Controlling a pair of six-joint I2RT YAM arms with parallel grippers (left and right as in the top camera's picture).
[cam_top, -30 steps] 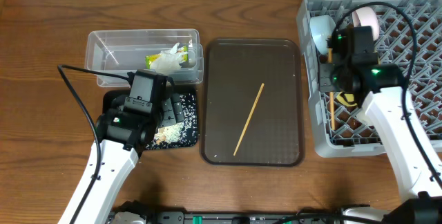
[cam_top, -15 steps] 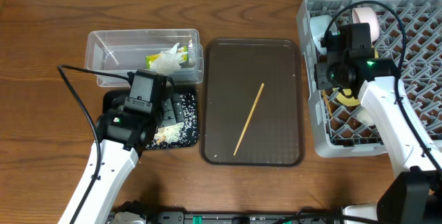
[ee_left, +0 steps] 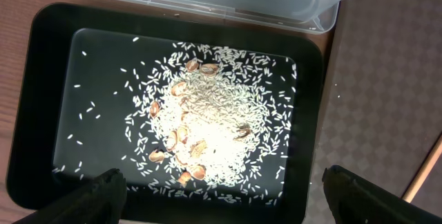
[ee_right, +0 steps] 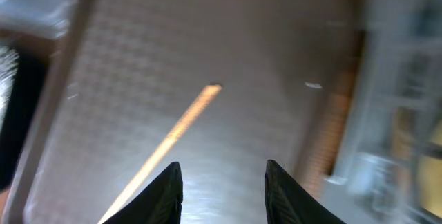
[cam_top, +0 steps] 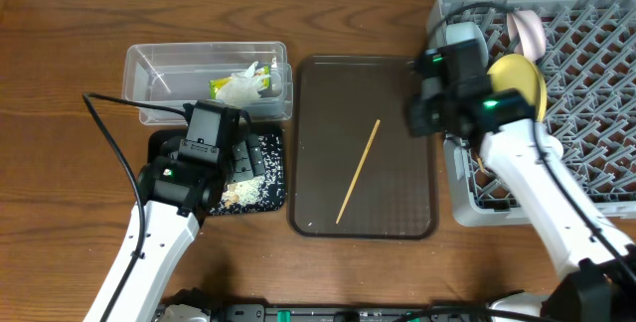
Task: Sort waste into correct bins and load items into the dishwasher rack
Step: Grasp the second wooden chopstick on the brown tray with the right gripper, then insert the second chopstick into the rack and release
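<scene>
One wrapper [cam_top: 241, 85] in the clear tub [cam_top: 159, 67], upper left; one rice heap [ee_left: 214, 134] in the black tray [ee_left: 38, 113] beneath the wide-open left gripper [ee_left: 224, 196]. Right gripper [ee_right: 222, 193], parted and empty, hangs right of the one chopstick [cam_top: 358, 170], centre.

Seen from overhead, the left arm [cam_top: 184, 178] hides the left part of the black tray [cam_top: 268, 168], and the grey rack [cam_top: 606, 83] runs off the right edge. The right wrist view is partly blurred, but the chopstick [ee_right: 173, 131] shows plainly. The left wrist view crops the clear tub [ee_left: 290, 6] at its top.
</scene>
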